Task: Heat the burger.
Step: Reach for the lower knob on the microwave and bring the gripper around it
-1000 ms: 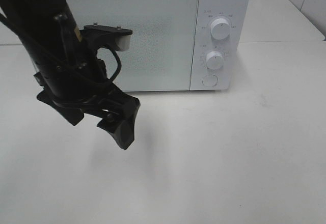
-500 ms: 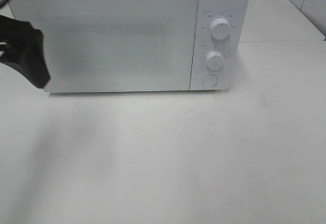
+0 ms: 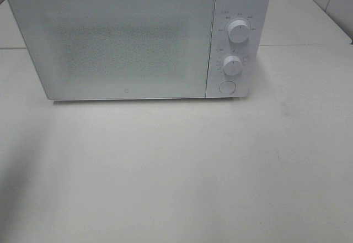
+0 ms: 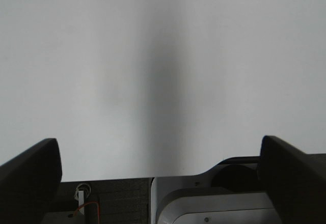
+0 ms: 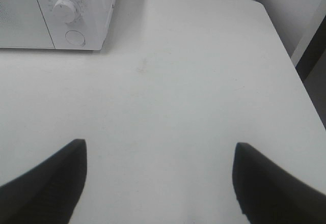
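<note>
The burger is not in any view. A white microwave [image 3: 138, 38] stands at the back of the white table with its door shut; its two dials [image 3: 238, 31] and round button [image 3: 226, 87] are on its right side. It also shows in the right wrist view [image 5: 56, 15]. No gripper shows in the exterior view. My left gripper [image 4: 158, 173] is open and empty over a bare white surface. My right gripper [image 5: 158, 178] is open and empty above the table, to the right of the microwave.
The white table [image 3: 193, 171] stretches in front of the microwave. In the right wrist view the table's edge [image 5: 285, 46] runs along the right, with a dark gap [image 5: 313, 56] beyond it.
My left arm has swung away to the left and left the exterior view. The microwave's door stays shut.
</note>
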Robot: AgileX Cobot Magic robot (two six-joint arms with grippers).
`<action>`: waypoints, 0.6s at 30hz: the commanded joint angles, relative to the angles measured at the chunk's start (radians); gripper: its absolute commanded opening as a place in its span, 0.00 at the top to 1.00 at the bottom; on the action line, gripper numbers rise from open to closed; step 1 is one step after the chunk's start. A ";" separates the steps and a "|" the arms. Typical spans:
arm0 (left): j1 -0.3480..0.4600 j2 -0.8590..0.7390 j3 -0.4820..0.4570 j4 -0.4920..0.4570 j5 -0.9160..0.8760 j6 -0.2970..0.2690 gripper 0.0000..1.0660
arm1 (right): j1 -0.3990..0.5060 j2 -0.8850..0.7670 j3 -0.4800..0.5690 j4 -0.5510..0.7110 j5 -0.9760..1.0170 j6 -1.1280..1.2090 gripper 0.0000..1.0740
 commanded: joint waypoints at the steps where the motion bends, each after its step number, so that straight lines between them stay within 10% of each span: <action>1: 0.002 -0.069 0.066 0.011 -0.015 -0.006 0.08 | -0.007 -0.026 0.001 0.003 -0.016 -0.008 0.29; 18: 0.002 -0.510 0.437 0.038 -0.181 -0.004 0.08 | -0.007 -0.026 0.001 0.003 -0.016 -0.008 0.29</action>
